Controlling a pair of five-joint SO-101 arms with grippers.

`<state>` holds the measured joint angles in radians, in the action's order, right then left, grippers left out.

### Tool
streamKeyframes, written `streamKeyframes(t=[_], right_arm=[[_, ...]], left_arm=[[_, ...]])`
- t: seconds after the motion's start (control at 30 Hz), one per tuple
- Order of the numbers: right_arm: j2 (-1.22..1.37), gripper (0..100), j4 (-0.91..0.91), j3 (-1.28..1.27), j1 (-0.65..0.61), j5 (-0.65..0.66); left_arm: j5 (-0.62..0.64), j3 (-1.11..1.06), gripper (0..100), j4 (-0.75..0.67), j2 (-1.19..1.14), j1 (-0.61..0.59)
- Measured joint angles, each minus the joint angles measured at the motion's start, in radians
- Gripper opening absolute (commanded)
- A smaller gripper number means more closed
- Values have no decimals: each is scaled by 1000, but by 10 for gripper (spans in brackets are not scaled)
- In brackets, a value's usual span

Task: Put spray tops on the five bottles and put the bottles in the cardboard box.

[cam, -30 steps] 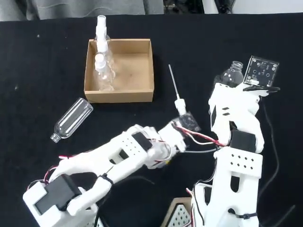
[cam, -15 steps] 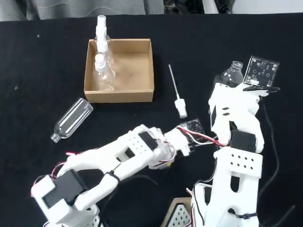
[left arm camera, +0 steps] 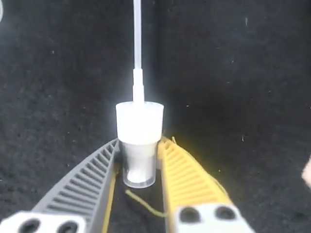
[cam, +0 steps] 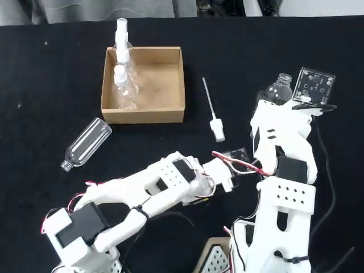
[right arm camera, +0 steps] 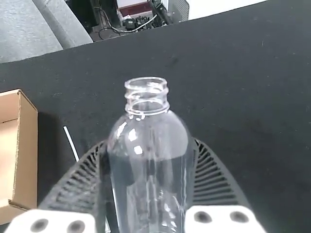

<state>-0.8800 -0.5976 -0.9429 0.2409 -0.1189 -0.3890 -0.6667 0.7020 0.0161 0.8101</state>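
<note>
Pinching an upright clear plastic bottle (right arm camera: 148, 145) between the right fingers (right arm camera: 82, 184). Holding the left fingers (left arm camera: 87, 177) slightly apart, a white plastic spray top (left arm camera: 139, 131) lying between them.

Black worktop (cam: 284, 51), brown cardboard box (cam: 170, 116), clear bottle (right arm camera: 146, 155), white spray top (left arm camera: 139, 121). The left tool (left arm camera: 139, 143) is ribbed, grey on one side and yellow on the other. The right tool (right arm camera: 149, 144) is ribbed dark grey.

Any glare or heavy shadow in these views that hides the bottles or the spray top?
High view: even light; the black cloth swallows shadows, and the lying bottle carries soft highlights yet reads whole. Left wrist view: the white spray top glows bright against the cloth, its outline plain. Right wrist view: the held bottle shows small reflections on its shoulder; its neck threads are readable.
</note>
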Motion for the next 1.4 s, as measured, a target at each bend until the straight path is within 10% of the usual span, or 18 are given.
streamKeyframes(t=[1.4], right_arm=[[0,93,0,0,0,0]], left_arm=[[130,81,30,427,163,-5]])
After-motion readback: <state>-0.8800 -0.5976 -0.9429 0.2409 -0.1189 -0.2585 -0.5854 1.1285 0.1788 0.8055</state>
